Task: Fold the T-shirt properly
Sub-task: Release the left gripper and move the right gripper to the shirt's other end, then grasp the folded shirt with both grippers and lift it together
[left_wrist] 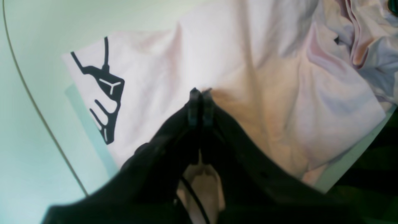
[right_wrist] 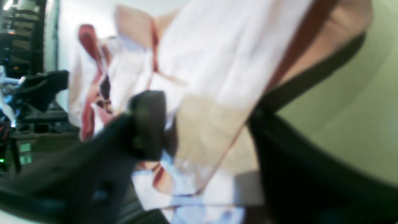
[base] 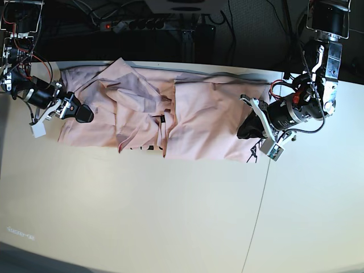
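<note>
Black fingertips of the left gripper [left_wrist: 200, 93] are pressed together over the pink cloth; whether any fabric is pinched between them cannot be told. The right gripper [right_wrist: 199, 130] is closing on a fold of the T-shirt [base: 193, 122], with cloth passing between its two black fingers [right_wrist: 149, 124]; this view is blurred. The T-shirt lies stretched across the far part of the table [base: 170, 210], between the two arms, rumpled and bunched on the right gripper's side, flatter on the left gripper's side. Black lettering [left_wrist: 105, 90] shows at one corner near the left gripper
</note>
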You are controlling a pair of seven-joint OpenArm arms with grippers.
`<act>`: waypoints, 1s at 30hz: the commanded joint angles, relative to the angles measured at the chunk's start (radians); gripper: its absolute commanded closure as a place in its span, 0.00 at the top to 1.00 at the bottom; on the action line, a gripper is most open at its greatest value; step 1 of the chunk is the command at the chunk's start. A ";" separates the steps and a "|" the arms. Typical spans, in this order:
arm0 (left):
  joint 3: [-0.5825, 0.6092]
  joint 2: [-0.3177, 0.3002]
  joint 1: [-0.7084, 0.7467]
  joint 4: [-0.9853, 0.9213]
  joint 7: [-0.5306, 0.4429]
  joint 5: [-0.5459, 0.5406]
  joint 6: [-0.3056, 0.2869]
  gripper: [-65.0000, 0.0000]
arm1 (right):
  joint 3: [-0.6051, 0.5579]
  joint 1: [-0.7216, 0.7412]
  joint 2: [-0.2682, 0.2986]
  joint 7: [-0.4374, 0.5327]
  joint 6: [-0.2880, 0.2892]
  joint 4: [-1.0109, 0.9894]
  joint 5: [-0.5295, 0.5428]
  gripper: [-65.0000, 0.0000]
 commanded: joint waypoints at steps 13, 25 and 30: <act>-0.023 -0.012 -0.013 0.016 0.000 -0.062 -0.021 0.00 | -0.018 -0.021 0.016 0.089 0.046 -0.016 -0.351 0.00; -0.198 -0.016 -0.013 0.016 0.084 -0.191 -0.041 0.00 | 0.101 0.019 0.174 0.090 0.045 -0.017 -0.375 0.00; -0.198 -0.033 -0.012 0.016 0.101 -0.201 -0.041 0.00 | 0.157 0.019 0.237 0.087 0.045 -0.018 -0.371 0.00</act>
